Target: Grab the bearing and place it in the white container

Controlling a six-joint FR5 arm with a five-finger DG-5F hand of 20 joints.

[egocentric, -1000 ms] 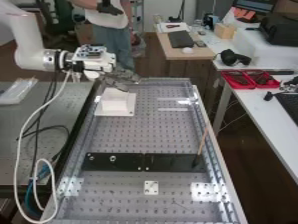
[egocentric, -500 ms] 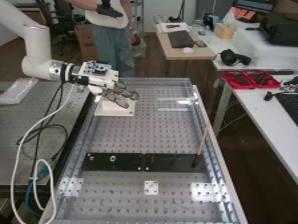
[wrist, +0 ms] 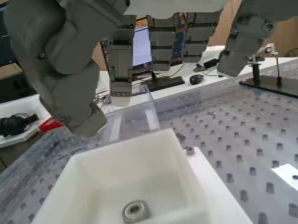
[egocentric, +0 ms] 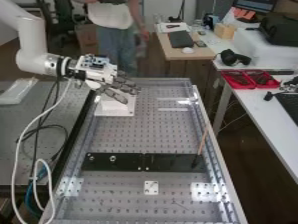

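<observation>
The hand (egocentric: 117,91), its fingers extended and apart, is over the white container (egocentric: 114,107) at the far left of the perforated bench. In the wrist view, the dark fingers of the hand (wrist: 161,47) are straight with nothing between them and the thumb. Beneath them is the open-topped white container (wrist: 126,167), and the ring-shaped metal bearing (wrist: 128,210) lies on its floor. The thumb stands apart from the fingers, and no part of the hand touches the bearing.
Black plates (egocentric: 173,162) lie across the bench, with a thin brown stick (egocentric: 202,142) rising at their right end. A small white plate (egocentric: 151,187) sits nearer. Cables (egocentric: 18,165) hang at the left; red trays (egocentric: 249,79) stand on the right table.
Over the last second the hand has come down toward the container and then risen slightly. Its fingers now look more spread out.
</observation>
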